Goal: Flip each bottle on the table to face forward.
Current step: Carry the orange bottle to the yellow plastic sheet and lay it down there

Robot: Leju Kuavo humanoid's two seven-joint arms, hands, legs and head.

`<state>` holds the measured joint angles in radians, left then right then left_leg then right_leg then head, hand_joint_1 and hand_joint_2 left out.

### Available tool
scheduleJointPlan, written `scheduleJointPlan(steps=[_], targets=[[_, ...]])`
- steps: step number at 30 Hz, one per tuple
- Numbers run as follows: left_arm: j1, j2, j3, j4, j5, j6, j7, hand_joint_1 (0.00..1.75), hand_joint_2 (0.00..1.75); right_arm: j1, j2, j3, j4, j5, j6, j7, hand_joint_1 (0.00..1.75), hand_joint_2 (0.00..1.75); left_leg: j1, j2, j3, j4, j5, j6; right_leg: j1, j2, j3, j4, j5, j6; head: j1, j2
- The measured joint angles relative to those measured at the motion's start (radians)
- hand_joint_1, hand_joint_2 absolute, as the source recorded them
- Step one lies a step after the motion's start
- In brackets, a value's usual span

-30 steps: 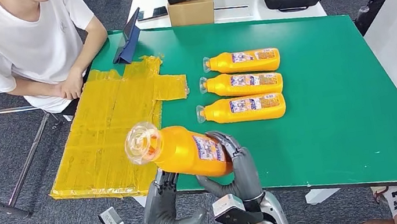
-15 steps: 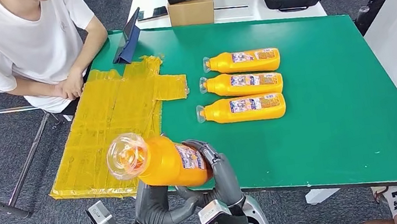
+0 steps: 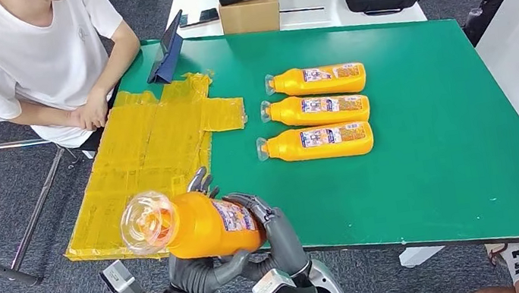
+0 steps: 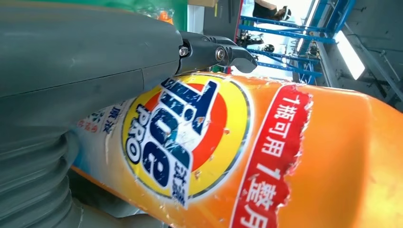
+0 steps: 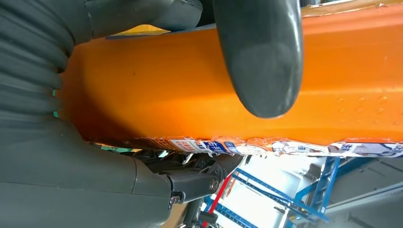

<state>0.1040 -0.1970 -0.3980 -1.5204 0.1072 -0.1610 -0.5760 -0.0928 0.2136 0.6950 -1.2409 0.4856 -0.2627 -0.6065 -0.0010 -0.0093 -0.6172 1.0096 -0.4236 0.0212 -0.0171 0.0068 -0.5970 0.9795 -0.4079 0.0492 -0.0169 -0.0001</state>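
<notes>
— Four orange bottles. Three lie in a row on the green table, clear caps toward the yellow sheet.
— The fourth?
— Held bottle, off the table's near edge; left hand and right hand both grasp it.
— Label?
— "Tide PRO".
</notes>
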Motion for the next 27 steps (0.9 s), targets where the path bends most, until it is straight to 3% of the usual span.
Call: scheduleJointPlan(steps=[10,11,13,14,15,17,21,27], targets=[[0.001,-0.004,0.019,-0.005,0.041,-0.052,-0.005,0.05,1.75,-0.007,-0.011,0.02,0.013,0.007,0.038,-0.032,1.75,1.75,0.0,0.0,0.0,0.0,0.0,0.0,0.0,0.0,0.0,0.0,0.0,0.0,0.0,0.0],[0.002,-0.004,0.025,-0.005,0.057,-0.072,-0.001,0.3,1.75,-0.011,-0.017,0.025,0.015,0.008,0.044,-0.04,1.75,1.75,0.0,0.0,0.0,0.0,0.0,0.0,0.0,0.0,0.0,0.0,0.0,0.0,0.0,0.0],[0.003,-0.004,0.037,-0.004,0.087,-0.108,0.011,1.17,1.75,-0.021,-0.027,0.037,0.019,0.009,0.056,-0.048,1.65,1.75,0.0,0.0,0.0,0.0,0.0,0.0,0.0,0.0,-0.001,0.0,0.0,0.0,0.0,0.0],[0.003,-0.004,0.042,-0.003,0.097,-0.121,0.016,1.55,1.75,-0.026,-0.031,0.042,0.021,0.01,0.06,-0.049,1.21,1.75,0.0,0.0,0.0,0.0,0.0,0.0,0.0,0.0,-0.001,0.0,0.0,0.0,0.0,0.0],[0.003,-0.004,0.048,-0.001,0.106,-0.131,0.02,1.74,1.75,-0.031,-0.035,0.047,0.024,0.012,0.063,-0.048,0.78,1.75,0.0,0.0,0.0,0.0,0.0,0.0,0.0,0.0,-0.001,0.0,0.0,0.0,0.0,0.0],[0.002,-0.004,0.057,0.003,0.122,-0.149,0.026,1.75,1.75,-0.034,-0.043,0.055,0.029,0.023,0.064,-0.042,0.0,1.75,0.0,0.0,0.0,0.0,0.0,0.0,0.0,0.0,-0.001,0.0,0.0,0.0,0.0,0.0],[-0.007,-0.01,0.076,0.012,0.205,-0.207,0.052,1.75,1.75,-0.021,-0.051,0.067,0.041,0.061,0.029,-0.023,0.0,0.0,0.0,0.0,0.0,0.0,0.0,0.0,0.0,0.0,-0.001,0.0,0.0,0.0,0.0,0.0],[-0.011,-0.017,0.097,0.03,0.324,-0.287,0.108,1.75,1.75,0.025,-0.063,0.057,0.005,0.074,-0.048,-0.033,0.0,0.0,0.0,0.0,-0.001,0.0,0.0,0.0,0.0,0.0,-0.001,0.0,0.0,0.0,0.0,0.0]])
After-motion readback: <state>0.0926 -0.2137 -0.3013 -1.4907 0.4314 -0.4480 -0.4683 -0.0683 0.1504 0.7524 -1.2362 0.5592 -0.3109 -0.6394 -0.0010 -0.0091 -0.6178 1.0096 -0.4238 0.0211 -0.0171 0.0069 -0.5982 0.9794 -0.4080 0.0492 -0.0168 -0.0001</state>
